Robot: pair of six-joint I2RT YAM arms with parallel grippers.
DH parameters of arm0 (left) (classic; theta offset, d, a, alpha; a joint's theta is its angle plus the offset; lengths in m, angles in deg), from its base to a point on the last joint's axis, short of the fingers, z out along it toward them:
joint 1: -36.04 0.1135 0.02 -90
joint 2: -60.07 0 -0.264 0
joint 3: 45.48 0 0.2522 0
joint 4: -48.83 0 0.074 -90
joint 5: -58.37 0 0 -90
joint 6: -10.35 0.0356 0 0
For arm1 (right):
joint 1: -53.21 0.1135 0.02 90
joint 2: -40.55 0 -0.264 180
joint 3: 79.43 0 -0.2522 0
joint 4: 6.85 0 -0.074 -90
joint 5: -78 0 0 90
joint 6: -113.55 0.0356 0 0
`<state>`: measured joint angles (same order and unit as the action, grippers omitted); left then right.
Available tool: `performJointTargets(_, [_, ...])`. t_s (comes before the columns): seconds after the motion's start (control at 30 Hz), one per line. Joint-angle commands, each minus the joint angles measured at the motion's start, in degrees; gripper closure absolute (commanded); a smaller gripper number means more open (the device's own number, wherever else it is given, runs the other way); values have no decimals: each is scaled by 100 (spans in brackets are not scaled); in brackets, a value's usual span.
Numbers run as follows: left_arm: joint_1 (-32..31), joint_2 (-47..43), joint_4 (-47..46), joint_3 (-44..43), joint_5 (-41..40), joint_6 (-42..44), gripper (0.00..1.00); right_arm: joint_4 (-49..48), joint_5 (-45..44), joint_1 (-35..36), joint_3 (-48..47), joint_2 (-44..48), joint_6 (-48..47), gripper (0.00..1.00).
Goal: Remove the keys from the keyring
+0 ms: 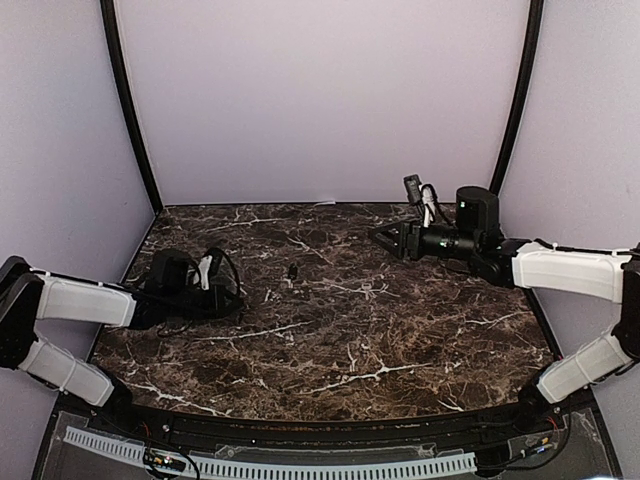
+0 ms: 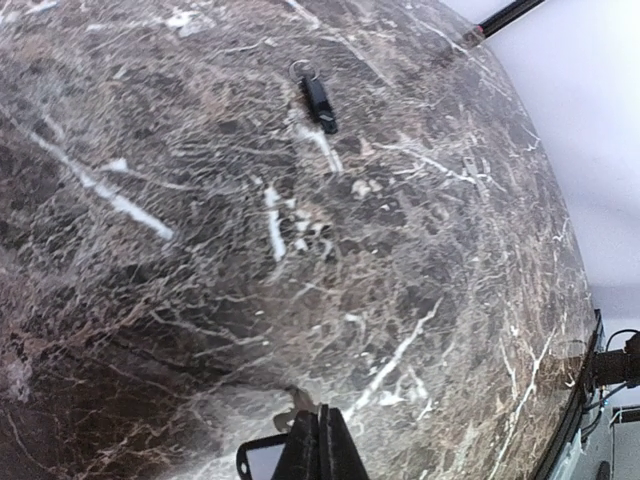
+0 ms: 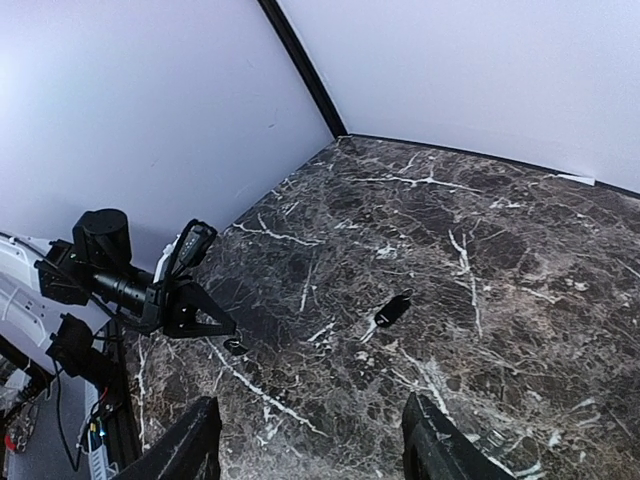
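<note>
Near the middle of the desk, slightly toward its far side, lie the keys, a small dark cluster with the keyring at one end. Well apart from them, the left tool has its fingers pressed together, and the right tool hovers spread wide.

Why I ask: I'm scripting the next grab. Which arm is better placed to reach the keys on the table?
Probably the right. The right pincer is open, with the keys lying centred ahead of it. The left pincer is nearer them in the top view, but shut.
</note>
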<state>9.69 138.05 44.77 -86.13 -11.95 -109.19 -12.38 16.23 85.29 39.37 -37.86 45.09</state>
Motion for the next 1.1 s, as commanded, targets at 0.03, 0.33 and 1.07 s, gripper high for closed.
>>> performJointTargets(0.03, [-113,-410,-356,-42,265,130,100,-413,103,289,108,54,-118,39])
performJointTargets(0.33, [-599,-526,-760,-452,927,143,100,-1158,-91,1212,512,-88,-732,37])
performJointTargets(1.07, [-1432,-63,-1645,-1673,1730,-427,100,-1415,-3206,3270,381,-481,-1410,37])
